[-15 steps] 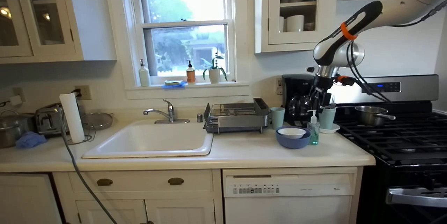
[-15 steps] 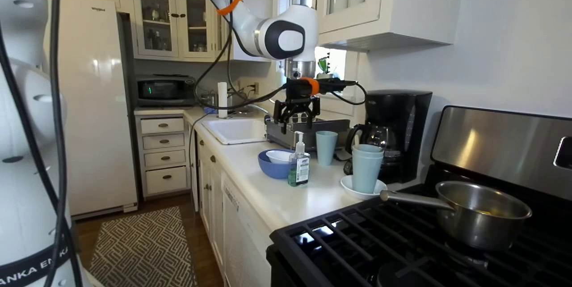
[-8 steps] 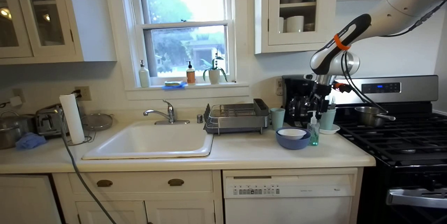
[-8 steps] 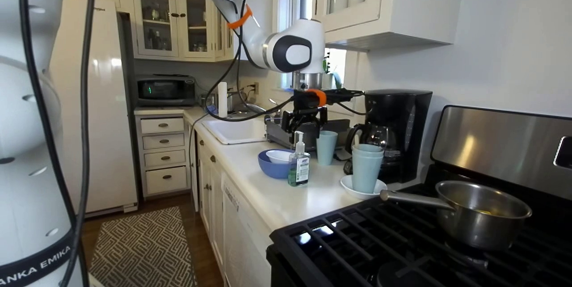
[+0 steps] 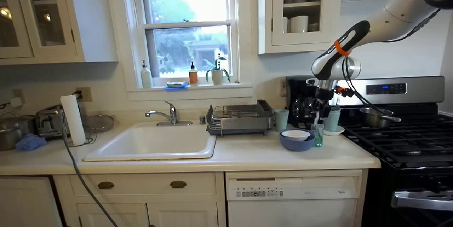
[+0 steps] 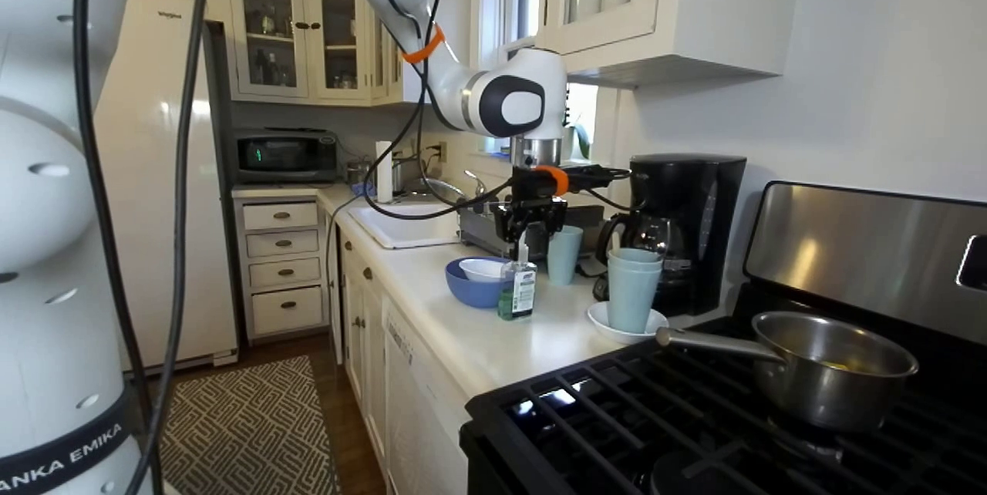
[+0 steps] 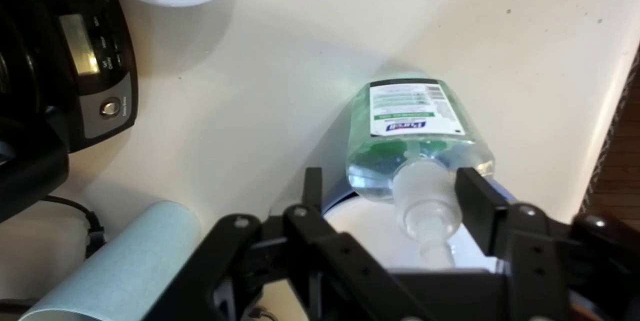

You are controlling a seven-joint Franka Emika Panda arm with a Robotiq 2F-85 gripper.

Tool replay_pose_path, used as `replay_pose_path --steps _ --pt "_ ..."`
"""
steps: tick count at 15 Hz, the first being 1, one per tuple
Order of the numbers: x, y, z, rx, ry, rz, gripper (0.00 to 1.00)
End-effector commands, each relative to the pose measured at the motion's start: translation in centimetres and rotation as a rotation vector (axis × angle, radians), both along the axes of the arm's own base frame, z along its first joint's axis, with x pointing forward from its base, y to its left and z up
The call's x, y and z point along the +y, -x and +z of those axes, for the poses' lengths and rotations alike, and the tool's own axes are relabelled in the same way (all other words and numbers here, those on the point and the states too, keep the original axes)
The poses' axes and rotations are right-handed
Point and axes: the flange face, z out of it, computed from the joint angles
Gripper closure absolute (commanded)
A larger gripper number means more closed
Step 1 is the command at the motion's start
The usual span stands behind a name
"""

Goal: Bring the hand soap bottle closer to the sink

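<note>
Nearest, in the wrist view, the gripper (image 7: pixel 393 181) points down with its two black fingers (image 7: pixel 313 187) spread apart and clasping nothing, the pale pump (image 7: pixel 427 200) of the soap bottle (image 7: pixel 412 146) standing in the gap between them. The pump sits off centre, close to the finger at 3 o'clock; whether that finger touches it I cannot tell. The bottle's green body reaches toward 12 o'clock there, but in both exterior views it stands upright on the counter (image 5: pixel 247 152), long axis vertical, just below the gripper of the only arm (image 5: pixel 385 19). So the coming move seems to turn on that sideways offset: a small shift toward 3 o'clock in the wrist view would likely centre the pump before the gripper lowers and closes. In an exterior view, just beside the bottle at 9 o'clock is a blue bowl (image 5: pixel 296 146) with a white bowl (image 5: pixel 296 134) inside, which the carry would probably have to clear. Beyond it, between 9 and 10 o'clock, sits a dish rack (image 5: pixel 244 124). Farthest off, at 9 o'clock and well apart from the bottle, lies the white sink (image 5: pixel 148 156), so the bottle has yet to be brought closer.
</note>
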Motion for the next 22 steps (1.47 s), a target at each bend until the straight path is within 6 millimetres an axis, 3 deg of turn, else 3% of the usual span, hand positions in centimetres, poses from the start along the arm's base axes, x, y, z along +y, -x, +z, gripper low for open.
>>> replay_pose_path --steps 1,6,10,13,17,22 --pt "-0.4 -0.6 -0.1 0.018 0.01 0.012 0.62" --pt "-0.1 0.7 1.7 0.023 -0.009 0.0 0.94" --pt "0.1 2.8 6.0 0.018 -0.037 -0.045 0.92" --pt "1.0 4.0 10.3 -0.006 -0.042 -0.046 0.92" --pt "4.8 4.3 15.2 -0.016 -0.07 -0.016 0.92" --pt "13.8 3.4 16.4 0.027 -0.117 -0.004 0.92"
